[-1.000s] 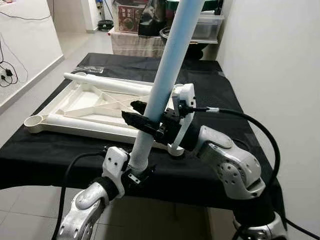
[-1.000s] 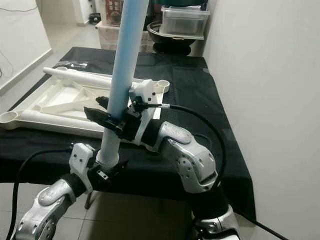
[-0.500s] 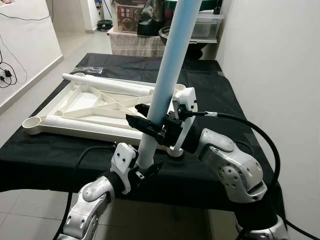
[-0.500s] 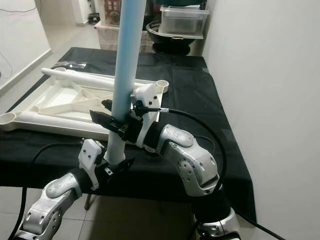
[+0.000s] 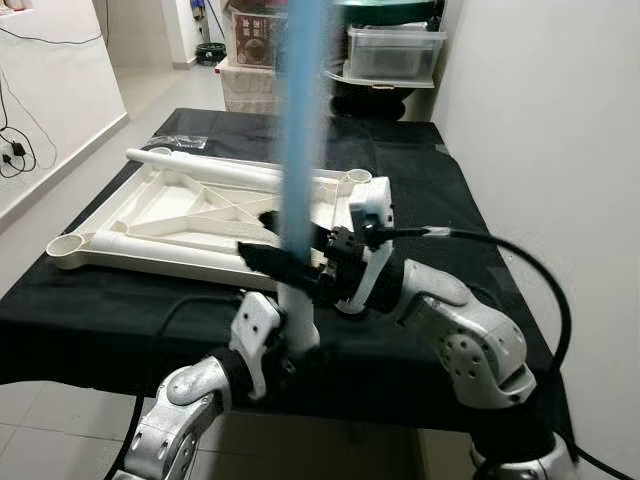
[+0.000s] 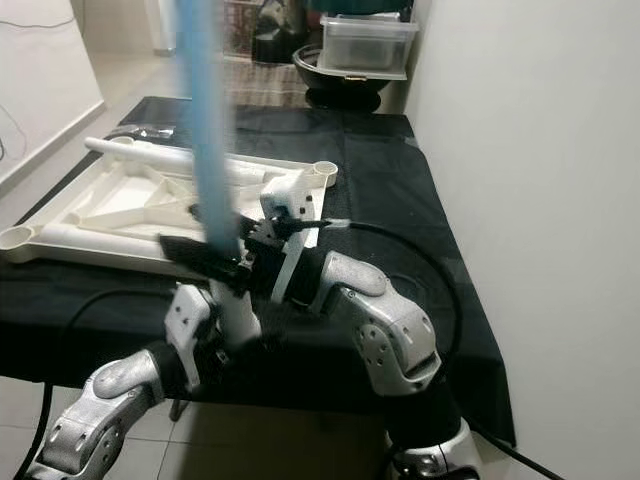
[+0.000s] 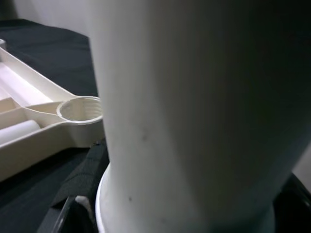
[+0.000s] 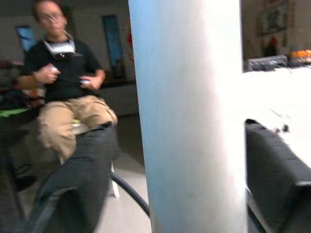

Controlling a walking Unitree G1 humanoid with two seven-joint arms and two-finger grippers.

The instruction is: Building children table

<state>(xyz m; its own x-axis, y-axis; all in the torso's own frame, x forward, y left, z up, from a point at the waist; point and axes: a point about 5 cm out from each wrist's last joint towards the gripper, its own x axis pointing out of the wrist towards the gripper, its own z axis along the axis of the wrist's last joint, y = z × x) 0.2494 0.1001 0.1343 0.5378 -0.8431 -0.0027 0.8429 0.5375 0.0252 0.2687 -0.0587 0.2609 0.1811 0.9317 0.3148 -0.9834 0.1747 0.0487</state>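
The room is evenly and brightly lit, and soft shadows are cast under the arms on the black cloth [image 5: 420, 170]. The blue leg [image 5: 300, 130] is smeared by motion blur. The left wrist view is dimmer and the right one is blurred.

A long pale blue plastic tube [image 6: 208, 150], blurred, stands nearly upright. The right end effector's open fingers stand around it mid-length; the left end effector [image 6: 232, 335] grips its white base. Behind, an upturned cream plastic tabletop [image 6: 120, 205] lies on the black-clothed desk [image 6: 400, 200].
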